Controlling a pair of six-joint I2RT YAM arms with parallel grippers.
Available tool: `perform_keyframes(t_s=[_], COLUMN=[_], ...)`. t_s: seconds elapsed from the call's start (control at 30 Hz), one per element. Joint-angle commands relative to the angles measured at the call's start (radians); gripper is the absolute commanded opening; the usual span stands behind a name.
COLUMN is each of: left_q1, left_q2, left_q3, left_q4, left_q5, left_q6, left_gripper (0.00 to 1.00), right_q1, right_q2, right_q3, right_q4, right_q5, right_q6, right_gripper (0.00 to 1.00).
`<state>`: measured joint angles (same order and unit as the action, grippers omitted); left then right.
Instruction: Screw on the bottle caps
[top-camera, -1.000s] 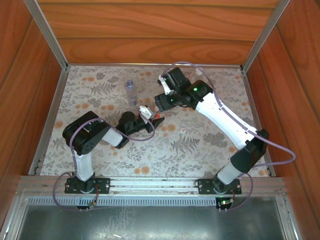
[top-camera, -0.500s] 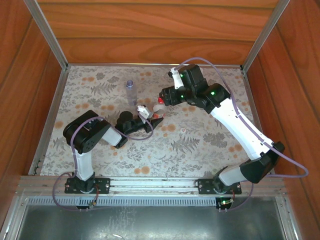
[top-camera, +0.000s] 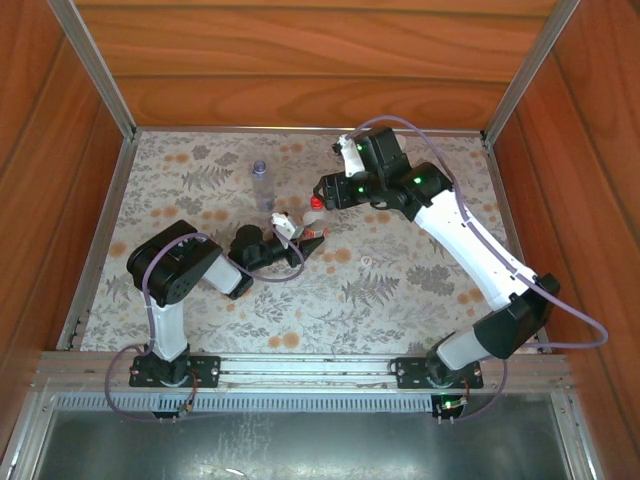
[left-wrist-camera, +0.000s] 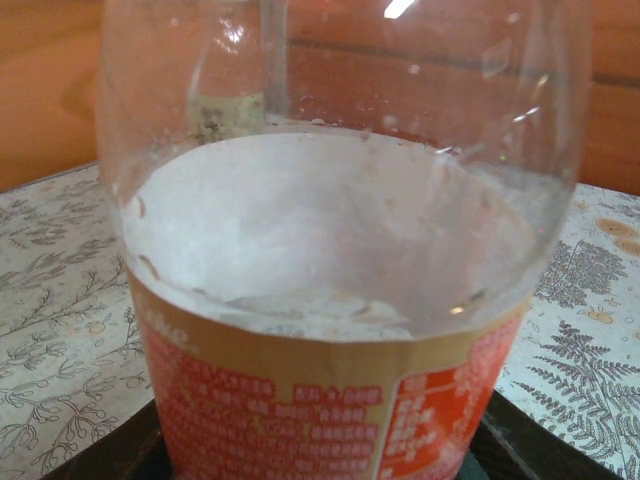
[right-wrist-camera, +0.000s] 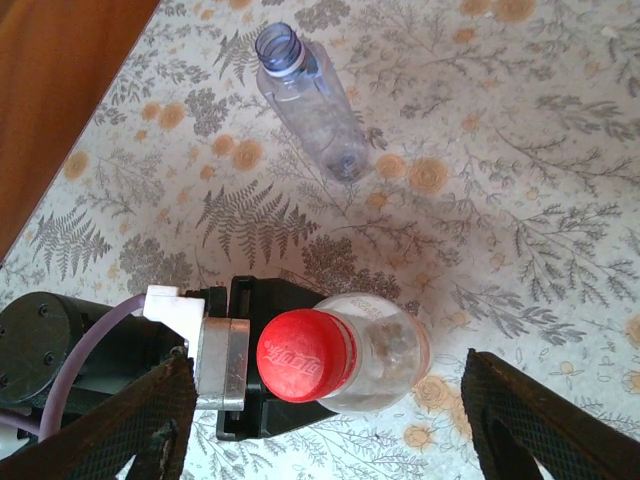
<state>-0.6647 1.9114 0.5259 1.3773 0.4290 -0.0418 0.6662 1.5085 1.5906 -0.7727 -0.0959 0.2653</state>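
My left gripper (top-camera: 296, 236) is shut on the clear bottle with the red-and-white label (left-wrist-camera: 330, 400), holding it upright; its dark fingers (left-wrist-camera: 95, 455) show at the label's sides. A red cap (right-wrist-camera: 303, 354) sits on this bottle's neck (top-camera: 316, 202). Above the cap my right gripper (right-wrist-camera: 330, 365) hangs open and pointing down. Its fingers (right-wrist-camera: 140, 425) stand wide on either side and touch nothing. The bluish unlabelled bottle (right-wrist-camera: 310, 100) stands uncapped on the table behind (top-camera: 261, 182).
A small pale round thing (top-camera: 365, 261), possibly a cap, lies on the floral tablecloth right of the left gripper. Another small white speck (right-wrist-camera: 607, 31) lies far off. Wooden walls and metal rails (top-camera: 100, 230) enclose the table.
The right arm swung its elbow outward and the wrist drew back from the bottle, uncovering the red cap on the neck. The left arm and its bottle stayed put.
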Motion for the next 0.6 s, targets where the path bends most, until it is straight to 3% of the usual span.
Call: perform_keyframes(t_s=[0.0,0.57], left_q1=[0.006,0.009], left_q2=[0.041,0.051], left_q3=[-0.031,-0.046], left_q4=[-0.078,-0.054], left_q5=[0.027,0.028], left_q6=[-0.018,-0.020], left_gripper=[0.53,0.52], right_q1=[-0.006,-0.005], right_q2=[0.015,0.029], right_q3=[0.019,0.029], right_q4=[-0.002,-0.006], right_q5=[-0.043,-0.044], right_q6=[0.009,0.011], right_gripper=[0.75,0.72])
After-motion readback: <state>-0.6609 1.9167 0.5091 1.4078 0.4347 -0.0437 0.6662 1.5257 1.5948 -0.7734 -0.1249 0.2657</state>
